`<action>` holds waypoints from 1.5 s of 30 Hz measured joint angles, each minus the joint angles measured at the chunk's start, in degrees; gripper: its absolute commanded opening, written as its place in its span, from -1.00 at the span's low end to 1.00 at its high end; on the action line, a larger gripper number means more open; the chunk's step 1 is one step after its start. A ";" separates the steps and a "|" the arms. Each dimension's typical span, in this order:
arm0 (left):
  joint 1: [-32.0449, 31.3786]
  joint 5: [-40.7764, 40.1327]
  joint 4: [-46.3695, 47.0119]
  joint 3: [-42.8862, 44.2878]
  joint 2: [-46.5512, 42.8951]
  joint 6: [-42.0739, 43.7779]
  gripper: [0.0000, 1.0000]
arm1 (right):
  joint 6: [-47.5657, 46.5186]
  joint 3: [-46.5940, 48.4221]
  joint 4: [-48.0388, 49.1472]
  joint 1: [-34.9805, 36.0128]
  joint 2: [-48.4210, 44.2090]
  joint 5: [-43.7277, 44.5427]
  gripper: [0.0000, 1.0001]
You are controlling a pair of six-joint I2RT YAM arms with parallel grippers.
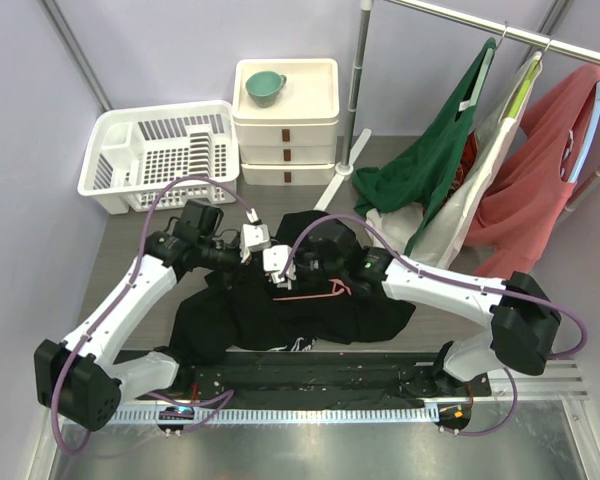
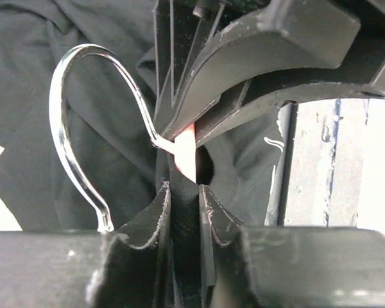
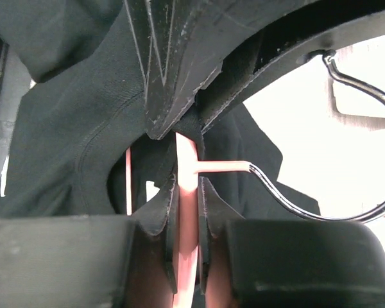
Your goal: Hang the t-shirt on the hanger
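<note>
Pinching black t-shirt (image 1: 280, 318) fabric right at the hanger (image 1: 315, 296) neck, the left gripper (image 2: 185, 190) is squeezed shut, the pink hanger itself lies atop the heaped shirt, and the right gripper (image 3: 187, 184), fingers closed tight, clamps that same pink neck.

Teal cup (image 1: 265, 88) atop white drawers (image 1: 285, 132)

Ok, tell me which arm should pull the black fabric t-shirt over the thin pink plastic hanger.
Probably left: the left gripper, jaws shut, pinches the black fabric t-shirt; the right gripper clamps the thin pink plastic hanger.
</note>
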 measured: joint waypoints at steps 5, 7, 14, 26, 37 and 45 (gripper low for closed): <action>0.09 -0.61 -0.26 -1.95 -1.99 1.99 -1.00 | 1.73 0.66 -4.15 0.92 -1.70 -0.07 0.80; 0.11 -1.42 -0.87 -3.21 -3.28 3.43 -1.00 | 4.04 2.73 -8.00 1.18 -3.78 0.17 0.99; -0.44 -1.68 -3.65 -6.97 -10.88 10.69 -1.00 | 18.49 10.29 -16.39 -6.75 -13.77 1.84 0.99; -2.03 -1.55 -5.18 -7.02 -12.87 15.30 -1.00 | 33.48 6.97 -26.34 -13.57 -4.90 1.27 0.90; -4.20 -3.89 -5.40 -7.08 -14.51 12.79 -1.00 | 34.03 6.91 -27.21 -7.98 3.32 1.01 0.72; -4.44 -4.81 -5.49 -7.10 -14.91 9.44 -1.00 | 33.31 7.30 -25.99 -7.39 9.79 3.80 0.38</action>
